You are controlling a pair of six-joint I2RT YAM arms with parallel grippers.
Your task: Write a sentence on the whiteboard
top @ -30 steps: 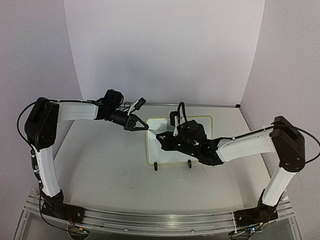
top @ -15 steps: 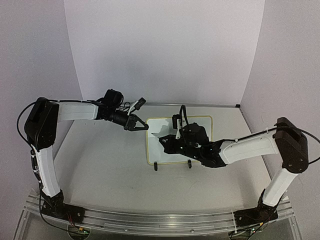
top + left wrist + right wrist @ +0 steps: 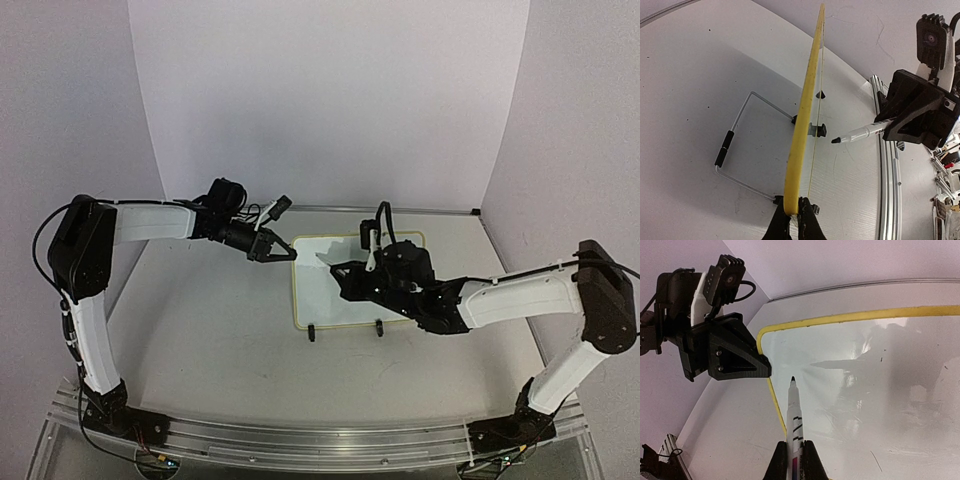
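Right gripper (image 3: pixel 795 446) has shifted right across centre frame, pinching a marker (image 3: pixel 794 407), tip just off the whiteboard (image 3: pixel 325 302). Left gripper (image 3: pixel 794 212) pinches the board's upper-left corner.

The left pincer (image 3: pixel 794 214) grips the whiteboard (image 3: pixel 805 115) by its yellow rim, seen edge-on; the right pincer (image 3: pixel 892 122) holds a marker (image 3: pixel 860 133), tip just short of it

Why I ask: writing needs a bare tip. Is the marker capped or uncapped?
Uncapped: the marker held by the right gripper shows a bare dark tip in both wrist views.
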